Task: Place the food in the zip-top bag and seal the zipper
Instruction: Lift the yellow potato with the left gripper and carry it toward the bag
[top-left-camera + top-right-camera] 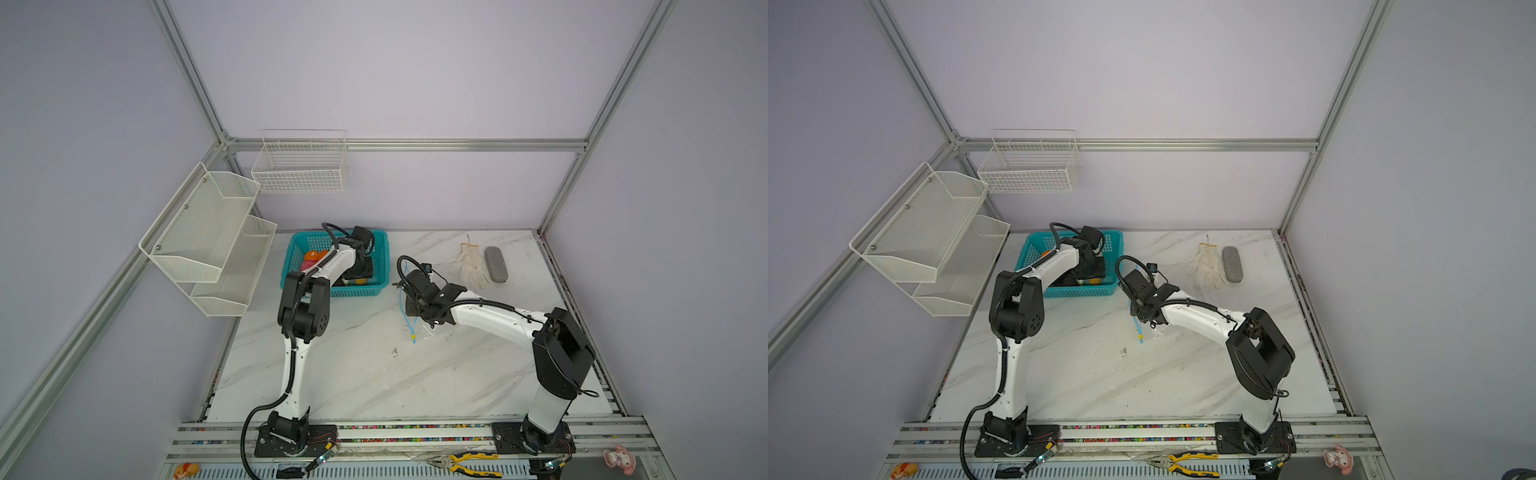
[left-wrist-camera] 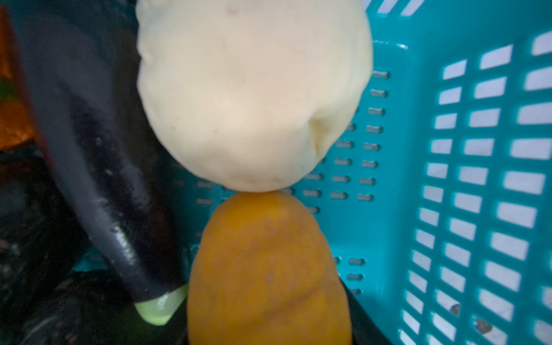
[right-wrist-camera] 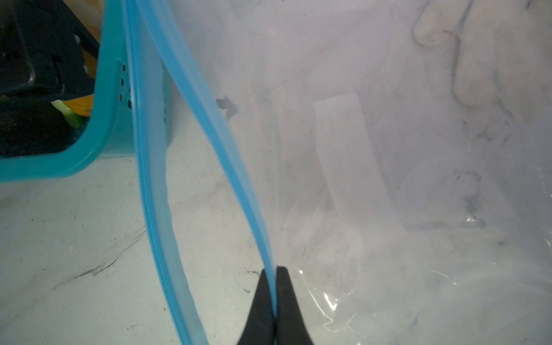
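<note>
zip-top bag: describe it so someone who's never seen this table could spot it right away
On the marble table, look just right of the teal basket in both top views, beneath the right arm. The zip-top bag sits there, its zipper pinched by the right gripper. It is the only clear plastic thing, with a light-blue strip along its open mouth.

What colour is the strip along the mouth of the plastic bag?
Light blue. The zipper strip shows best in the right wrist view.
</note>
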`<state>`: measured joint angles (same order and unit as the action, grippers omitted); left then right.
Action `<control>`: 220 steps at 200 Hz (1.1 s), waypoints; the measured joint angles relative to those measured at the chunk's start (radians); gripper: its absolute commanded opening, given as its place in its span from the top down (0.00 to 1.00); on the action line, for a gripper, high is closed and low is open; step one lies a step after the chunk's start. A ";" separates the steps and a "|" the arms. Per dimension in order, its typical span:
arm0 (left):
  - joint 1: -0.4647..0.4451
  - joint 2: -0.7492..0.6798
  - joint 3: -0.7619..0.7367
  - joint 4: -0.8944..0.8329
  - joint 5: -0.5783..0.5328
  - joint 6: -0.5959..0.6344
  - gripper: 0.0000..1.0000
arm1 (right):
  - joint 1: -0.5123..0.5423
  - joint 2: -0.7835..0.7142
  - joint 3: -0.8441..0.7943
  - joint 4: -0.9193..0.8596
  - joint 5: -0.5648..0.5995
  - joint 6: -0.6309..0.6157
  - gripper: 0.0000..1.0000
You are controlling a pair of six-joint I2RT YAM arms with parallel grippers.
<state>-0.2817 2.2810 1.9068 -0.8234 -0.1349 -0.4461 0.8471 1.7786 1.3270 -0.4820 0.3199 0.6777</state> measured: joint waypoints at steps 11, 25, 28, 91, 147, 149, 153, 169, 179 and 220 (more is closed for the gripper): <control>0.000 0.000 0.000 0.000 0.001 0.000 0.53 | 0.000 0.000 0.000 0.000 0.000 0.000 1.00; 0.000 -0.005 -0.002 0.000 0.006 -0.007 0.53 | 0.000 0.000 0.000 0.001 -0.004 0.000 1.00; 0.000 -0.007 -0.002 0.000 0.009 -0.008 0.53 | 0.000 0.000 0.000 0.001 -0.005 0.000 1.00; -0.016 -0.298 -0.233 0.051 0.104 -0.060 0.54 | -0.001 0.000 -0.001 0.070 -0.064 0.009 1.00; -0.024 -0.566 -0.428 0.158 0.248 -0.138 0.54 | -0.047 -0.013 -0.035 0.131 -0.190 0.012 1.00; -0.024 -0.573 -0.434 0.162 0.256 -0.139 0.55 | -0.050 -0.013 -0.035 0.132 -0.194 0.012 1.00; -0.024 -0.586 -0.445 0.167 0.266 -0.145 0.55 | -0.054 -0.014 -0.035 0.135 -0.204 0.012 1.00; -0.024 -0.637 -0.480 0.194 0.314 -0.172 0.56 | -0.074 -0.022 -0.036 0.152 -0.241 0.009 1.00; -0.026 -0.674 -0.503 0.223 0.347 -0.192 0.56 | -0.084 -0.028 -0.041 0.172 -0.264 0.008 1.00; -0.069 -0.795 -0.531 0.334 0.451 -0.260 0.57 | -0.113 -0.060 -0.056 0.224 -0.328 0.008 1.00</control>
<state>-0.3504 1.4857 1.3762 -0.4892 0.3164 -0.7059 0.7345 1.7191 1.2709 -0.2581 -0.0086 0.6861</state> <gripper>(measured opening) 0.444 0.044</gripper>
